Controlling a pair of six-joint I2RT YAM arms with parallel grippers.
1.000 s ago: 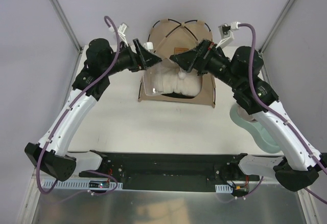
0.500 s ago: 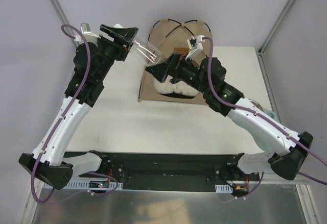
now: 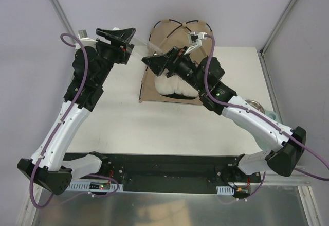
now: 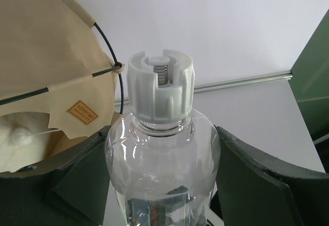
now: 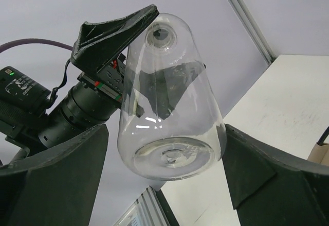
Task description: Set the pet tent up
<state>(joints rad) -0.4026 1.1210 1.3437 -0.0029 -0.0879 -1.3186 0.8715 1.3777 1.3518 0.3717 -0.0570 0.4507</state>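
Beige fabric pet tent (image 3: 175,33) with thin black poles (image 4: 105,40) sits at the far middle of your white table (image 3: 123,118). Its opening is turned toward the near side, and a fluffy off-white pillow (image 3: 172,86) shows inside. In the left wrist view you can see the small brown rectangular label (image 4: 82,111) on the fabric, below the point where two poles meet.

At the tent's left edge, raised above the table, your left gripper (image 4: 162,143) is closed on a clear plastic bottle (image 5: 169,92). Its fingers press against either side of the bottle's body, and the ribbed white cap (image 4: 160,89) points away from the wrist.

Your right gripper (image 5: 165,133) comes in from the right, across the front of the tent, to the same bottle. Its fingers are spread wide on either side of the bottle's broad round end, with a sliver of gap beside one finger. The two grippers face each other with the bottle between them, and both arms arch up from the near edge of the table.
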